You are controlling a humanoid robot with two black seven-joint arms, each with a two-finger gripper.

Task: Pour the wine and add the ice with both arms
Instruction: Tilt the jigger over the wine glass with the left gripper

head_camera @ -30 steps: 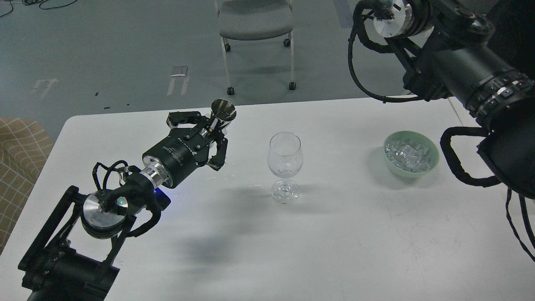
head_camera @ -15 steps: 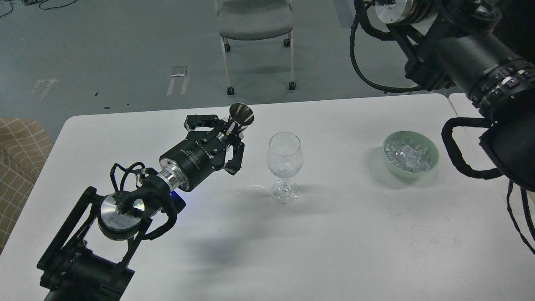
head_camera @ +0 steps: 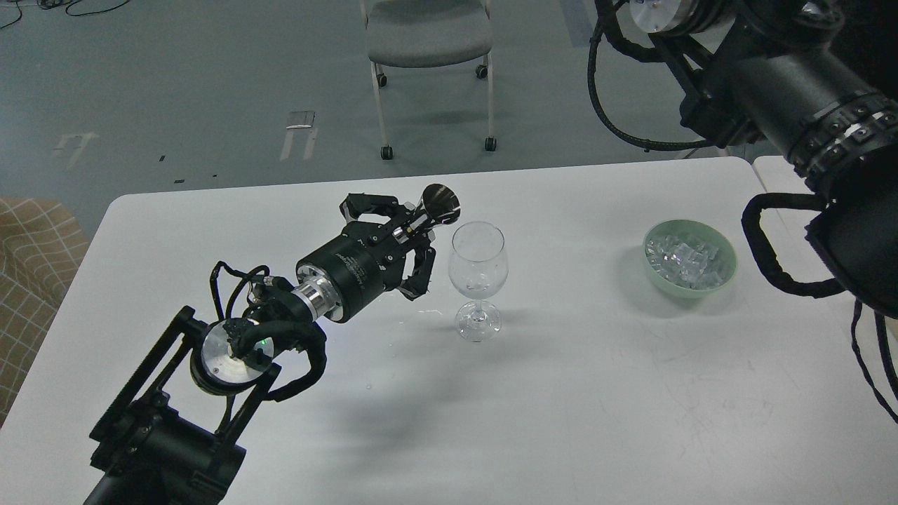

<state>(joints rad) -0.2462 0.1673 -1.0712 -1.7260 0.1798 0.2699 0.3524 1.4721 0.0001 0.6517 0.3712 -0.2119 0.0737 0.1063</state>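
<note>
Left gripper [head_camera: 410, 235] clenched on small metal cup [head_camera: 433, 207] just beside wine glass [head_camera: 478, 273], tip cup slowly over rim; right gripper not visible

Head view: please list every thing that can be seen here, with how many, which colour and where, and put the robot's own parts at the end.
Table: one, white, fills the lower part of the view.
Wine glass: one, clear, upright near the table's middle; whether it holds liquid I cannot tell.
Bowl: one, pale green, on the table's right side.
Ice: many clear cubes, piled in the bowl.
Metal cup: one, silver, cone-shaped, tilted beside the glass rim.
Chair: one, grey seat, on wheels, on the floor behind the table.
Checked cloth: one, tan, at the left edge.
Left gripper: one, black, shut on the metal cup.
Right arm: one, black, upper right; its gripper is out of view.
</note>
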